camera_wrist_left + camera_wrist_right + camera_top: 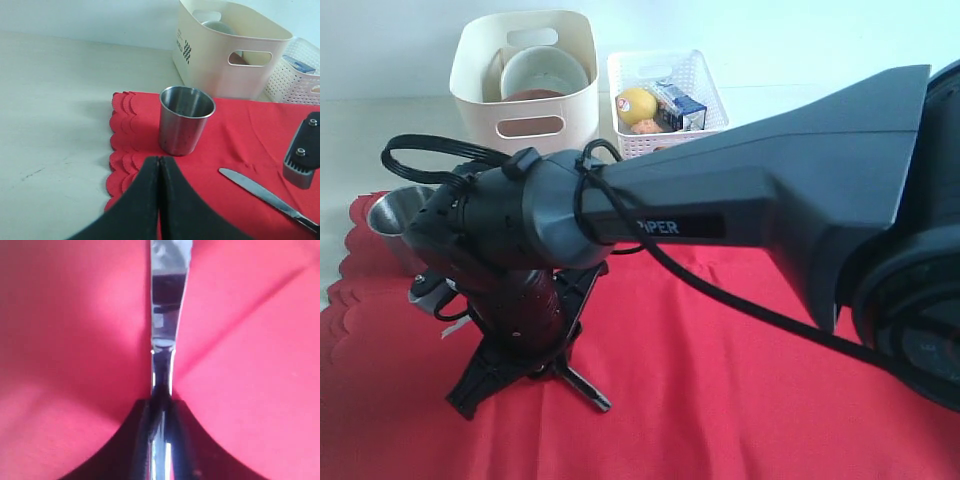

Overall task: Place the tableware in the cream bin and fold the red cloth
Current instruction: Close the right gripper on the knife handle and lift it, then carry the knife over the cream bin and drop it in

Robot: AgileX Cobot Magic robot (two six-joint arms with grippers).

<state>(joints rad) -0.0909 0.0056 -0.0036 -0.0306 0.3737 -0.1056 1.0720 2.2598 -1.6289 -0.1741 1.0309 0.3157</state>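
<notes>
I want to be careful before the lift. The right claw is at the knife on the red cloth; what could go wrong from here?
1. The right claw grips the knife by its thin handle; the blade may swing or slip out when lifted.
2. The claw sits low on the red cloth; pinched fabric could rise and tip the steel cup standing on it.

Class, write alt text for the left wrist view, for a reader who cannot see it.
A steel cup stands upright on a red cloth near its scalloped edge, just beyond the shut left tool. A metal knife lies on the cloth, and a cream bin stands beyond the cup.
</notes>
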